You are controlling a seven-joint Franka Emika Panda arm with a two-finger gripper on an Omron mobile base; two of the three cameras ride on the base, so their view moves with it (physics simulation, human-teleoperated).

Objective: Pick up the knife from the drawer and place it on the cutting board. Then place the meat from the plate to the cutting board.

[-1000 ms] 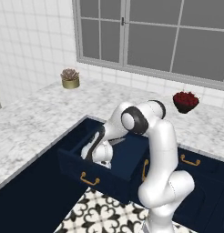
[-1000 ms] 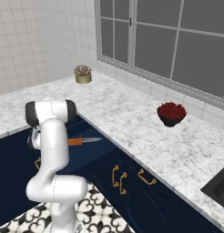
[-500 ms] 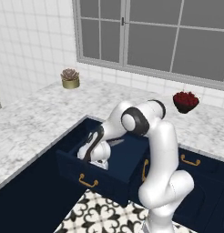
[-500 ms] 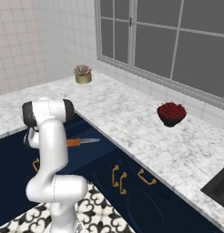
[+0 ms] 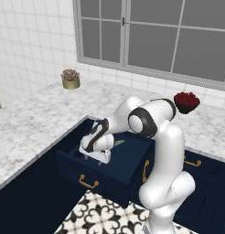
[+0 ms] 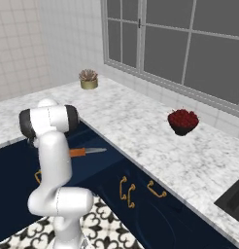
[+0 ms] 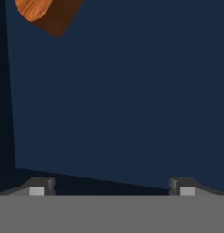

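Step in hand: I am lifting up from low in the open drawer [image 5: 115,161] before going for the knife [image 6: 85,151]; nothing is grasped yet, so I judge the task is at its very start.

Claw: my claw [image 7: 108,186] hangs at about the rim of the drawer, pointed at its floor. The two finger tips [image 7: 39,185] stand far apart with only bare navy floor between them, so it is wide and holding nothing.

Knife: it lies flat on the drawer floor, orange-brown handle toward me and grey blade pointing toward the counter [image 6: 155,146] side in the right base view. In the hand view only the butt of the handle shows, at the top left and well off the line between my tips, so I am not over it.

Why I am held this way: I judge the fingers are spread so the handle can pass between them once I shift across.

Next move needs: sliding toward the handle and turning so the tips straddle its width, not its length.

Risk: the drawer wall sits close beside my claw, and a sideways shift could knock it.

Bystanders: a dark bowl of red berries [image 6: 182,121] and a small potted succulent [image 5: 70,78] rest on the counter, both well apart from the drawer.
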